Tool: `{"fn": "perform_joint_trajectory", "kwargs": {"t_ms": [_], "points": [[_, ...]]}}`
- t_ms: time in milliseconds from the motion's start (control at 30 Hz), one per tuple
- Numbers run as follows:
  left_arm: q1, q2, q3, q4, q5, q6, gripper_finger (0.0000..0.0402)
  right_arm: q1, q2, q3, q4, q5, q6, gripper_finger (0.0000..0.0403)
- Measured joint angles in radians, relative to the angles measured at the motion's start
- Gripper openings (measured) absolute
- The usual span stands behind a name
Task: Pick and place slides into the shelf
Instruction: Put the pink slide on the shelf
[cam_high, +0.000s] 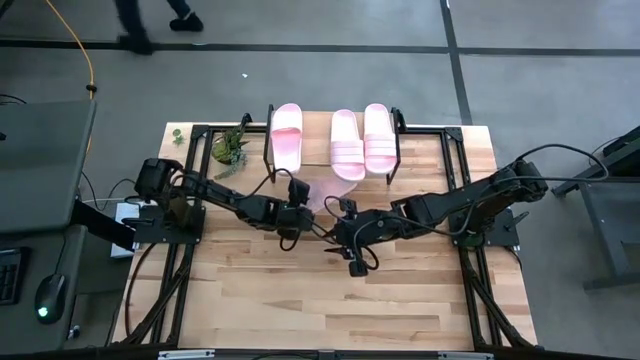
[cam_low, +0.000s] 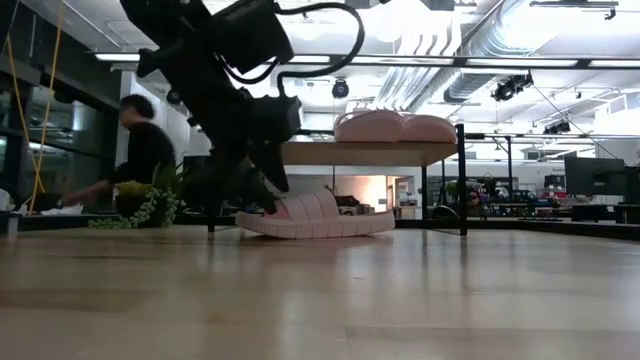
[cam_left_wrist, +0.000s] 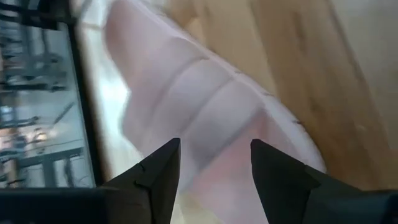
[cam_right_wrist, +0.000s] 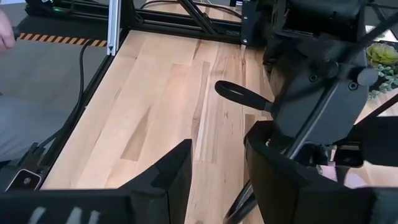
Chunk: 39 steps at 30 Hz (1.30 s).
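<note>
Three pale pink slides (cam_high: 347, 145) lie on the top board of the shelf (cam_high: 318, 128) at the table's far middle. A fourth slide (cam_high: 323, 192) lies sole-down on the table just in front of the shelf (cam_low: 360, 152), seen flat in the low view (cam_low: 320, 220). My left gripper (cam_left_wrist: 214, 168) is open, slanting down over one end of this slide with both fingers above it (cam_high: 306, 205). My right gripper (cam_right_wrist: 217, 180) hangs open above the table beside it (cam_high: 338, 238), with nothing between its fingers. My left gripper has its fingers (cam_left_wrist: 163, 171) above the slide's end (cam_left_wrist: 217, 158), near the ribbed strap (cam_left_wrist: 193, 93), coming from the table's left and slanting down. Whether they touch the slide, I cannot tell. The slide rests flat on the table.
A small green plant (cam_high: 232, 148) sits at the shelf's left end. A person (cam_low: 140, 150) moves beyond the table's far side. The near half of the wooden tabletop (cam_high: 330, 300) is free room. Black frame rails (cam_high: 190, 180) run along both sides.
</note>
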Motion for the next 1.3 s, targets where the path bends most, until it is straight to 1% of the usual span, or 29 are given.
{"fn": "perform_joint_trajectory", "kwargs": {"t_ms": [200,567,767,833,933,1000,1133,1300], "points": [[-0.001,0.0,0.0,-0.022,0.003,-0.004,0.0179,0.0,0.0,0.0,-0.002,-0.001,-0.002,0.0142],[-0.001,0.0,0.0,0.038,0.001,0.028,0.0179,0.001,0.0,0.0,0.002,-0.001,0.006,0.0142],[-0.001,0.068,0.0,0.107,0.001,0.072,0.0179,0.002,0.0,0.0,0.004,-0.006,0.009,0.0142],[-0.001,0.094,0.001,0.122,-0.029,0.078,0.0179,0.002,0.0,0.0,0.007,-0.007,0.009,0.0142],[-0.006,0.123,0.003,0.136,-0.121,0.079,0.0179,0.002,0.0,0.0,0.006,-0.007,0.009,0.0142],[-0.004,0.128,0.002,0.134,-0.159,0.079,0.0179,0.002,0.0,0.0,0.006,-0.007,0.009,0.0142],[0.001,0.129,0.0,0.166,-0.178,0.094,0.0179,0.002,0.0,0.0,0.007,-0.008,0.007,0.0142],[-0.001,0.129,0.0,0.23,-0.157,0.129,0.0179,0.002,0.0,0.0,0.01,-0.008,0.006,0.0142]]}}
